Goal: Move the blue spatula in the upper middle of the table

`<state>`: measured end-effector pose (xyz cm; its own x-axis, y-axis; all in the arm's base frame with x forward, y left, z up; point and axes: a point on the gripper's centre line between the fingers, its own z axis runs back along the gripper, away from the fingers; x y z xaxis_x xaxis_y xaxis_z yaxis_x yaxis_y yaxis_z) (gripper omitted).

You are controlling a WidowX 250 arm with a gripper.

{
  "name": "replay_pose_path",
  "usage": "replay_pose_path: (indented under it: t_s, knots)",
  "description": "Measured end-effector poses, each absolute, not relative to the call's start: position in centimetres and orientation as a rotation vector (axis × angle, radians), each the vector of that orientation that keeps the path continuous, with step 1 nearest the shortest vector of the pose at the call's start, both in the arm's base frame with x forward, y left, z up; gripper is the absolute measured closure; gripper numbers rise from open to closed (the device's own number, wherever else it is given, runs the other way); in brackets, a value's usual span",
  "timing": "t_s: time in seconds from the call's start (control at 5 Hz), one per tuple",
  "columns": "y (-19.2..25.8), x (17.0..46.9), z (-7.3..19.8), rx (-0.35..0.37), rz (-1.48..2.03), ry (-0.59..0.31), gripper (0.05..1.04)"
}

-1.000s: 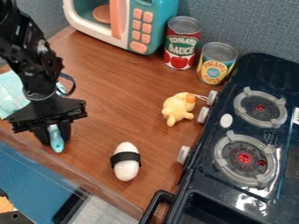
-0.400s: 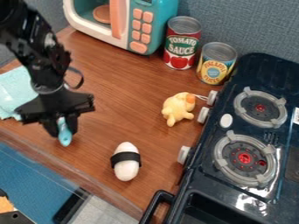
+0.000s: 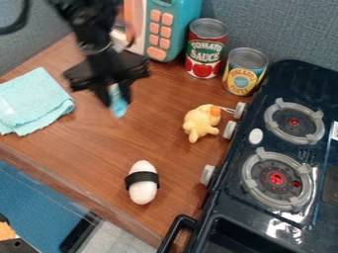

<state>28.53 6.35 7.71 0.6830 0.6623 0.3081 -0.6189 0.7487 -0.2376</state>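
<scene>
At the upper left of the work surface, in front of the toy microwave, hangs my gripper (image 3: 116,96), shut on the blue spatula (image 3: 118,107). The spatula's light blue end points down between the fingers and looks blurred; its upper part is hidden by the gripper. Brown wooden table (image 3: 99,143) lies beneath them, and I cannot tell how high above it the spatula is.
A teal cloth (image 3: 34,101) lies at left. The microwave (image 3: 173,29), a red can (image 3: 204,49) and a yellow can (image 3: 245,71) stand at the back. A yellow plush toy (image 3: 200,121), a white egg-shaped item (image 3: 143,191) and the dark stove (image 3: 264,217) are to the right.
From the table's left front edge, my gripper has travelled up and to the right in the view, carrying the spatula. The teal cloth, partly covered before, is now uncovered.
</scene>
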Motion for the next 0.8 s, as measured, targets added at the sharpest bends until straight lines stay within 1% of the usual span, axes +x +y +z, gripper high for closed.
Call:
replay_pose_path:
  t_s: [0.2,0.4,0.6,0.8]
  knots:
    - [4.4,33.0,7.4,-0.167,0.592,-0.369,0.765]
    - [3.3,36.4,6.0,-0.170,0.509,-0.350,0.765]
    - [3.2,37.8,4.3,-0.162,0.435,-0.324,0.765]
    - [2.7,38.2,2.5,-0.154,0.360,-0.283,0.765]
